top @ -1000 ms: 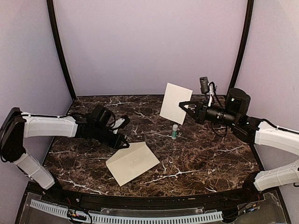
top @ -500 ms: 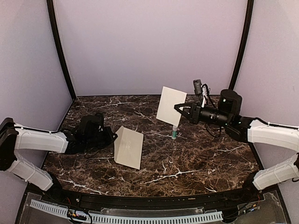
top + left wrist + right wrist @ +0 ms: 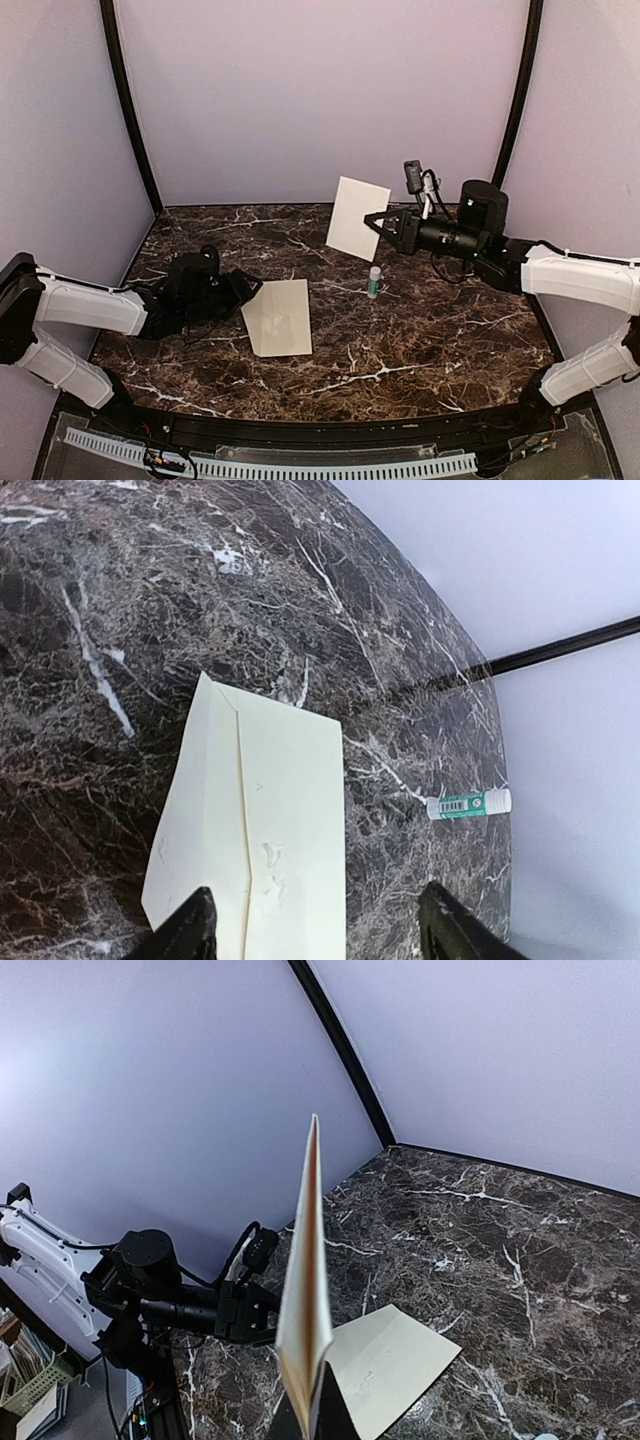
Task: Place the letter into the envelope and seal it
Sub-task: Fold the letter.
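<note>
Two arms reach over the dark stone table (image 3: 430, 340). Close to the front, the envelope (image 3: 279, 318) lies flat on the table, a bit left of the middle. The left gripper (image 3: 248, 289) is down low, just beside the envelope's left side. Its fingers are spread wide and hold nothing. Farther back, a small glue stick (image 3: 374, 282) stands up by itself. Above it, the right gripper (image 3: 381, 224) pinches the letter (image 3: 356, 217) tight by one edge. The letter is up in the air, standing straight, not touching the table.
</note>
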Action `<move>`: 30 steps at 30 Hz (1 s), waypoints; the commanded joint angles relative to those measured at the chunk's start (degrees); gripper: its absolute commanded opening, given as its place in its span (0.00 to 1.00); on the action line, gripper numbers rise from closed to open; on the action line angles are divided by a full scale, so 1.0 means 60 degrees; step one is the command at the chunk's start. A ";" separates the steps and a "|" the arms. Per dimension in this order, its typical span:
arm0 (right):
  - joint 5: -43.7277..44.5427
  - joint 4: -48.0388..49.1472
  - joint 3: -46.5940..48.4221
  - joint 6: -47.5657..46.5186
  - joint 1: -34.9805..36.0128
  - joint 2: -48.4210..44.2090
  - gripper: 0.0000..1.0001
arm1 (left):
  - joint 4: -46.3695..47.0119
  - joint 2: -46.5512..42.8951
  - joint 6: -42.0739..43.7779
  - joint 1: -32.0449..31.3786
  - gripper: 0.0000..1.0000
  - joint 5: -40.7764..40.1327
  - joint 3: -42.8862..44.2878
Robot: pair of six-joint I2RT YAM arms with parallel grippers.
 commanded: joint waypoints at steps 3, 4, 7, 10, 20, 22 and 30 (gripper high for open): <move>-0.0097 -0.0073 0.0455 -0.0152 0.0237 -0.0014 0.00 | -0.0765 -0.1435 0.0879 0.0579 0.72 -0.0204 -0.0523; -0.0151 -0.0080 0.0488 -0.0203 0.0289 -0.0007 0.00 | -0.1128 -0.1922 0.1312 0.0848 0.74 -0.0236 -0.0504; -0.0962 -0.0158 0.0765 -0.0438 0.0482 0.0191 0.00 | -0.1490 -0.2884 0.2675 0.1334 0.77 0.0318 -0.0032; -0.1895 -0.2047 0.2162 -0.1163 0.0711 0.0728 0.00 | -0.1918 -0.3108 0.4677 0.1539 0.78 0.1701 0.1098; -0.3075 -0.5406 0.4309 -0.2568 0.1361 0.1631 0.00 | -0.5366 -0.1174 0.7928 0.1563 0.77 0.9463 0.5981; -0.3251 -0.5689 0.4458 -0.2684 0.1470 0.1809 0.00 | -0.5571 -0.1064 0.8152 0.1563 0.80 0.9787 0.6115; -0.3518 -0.6698 0.5259 -0.3064 0.1617 0.2618 0.00 | -0.6621 -0.0426 0.9165 0.1117 0.82 1.0036 0.6565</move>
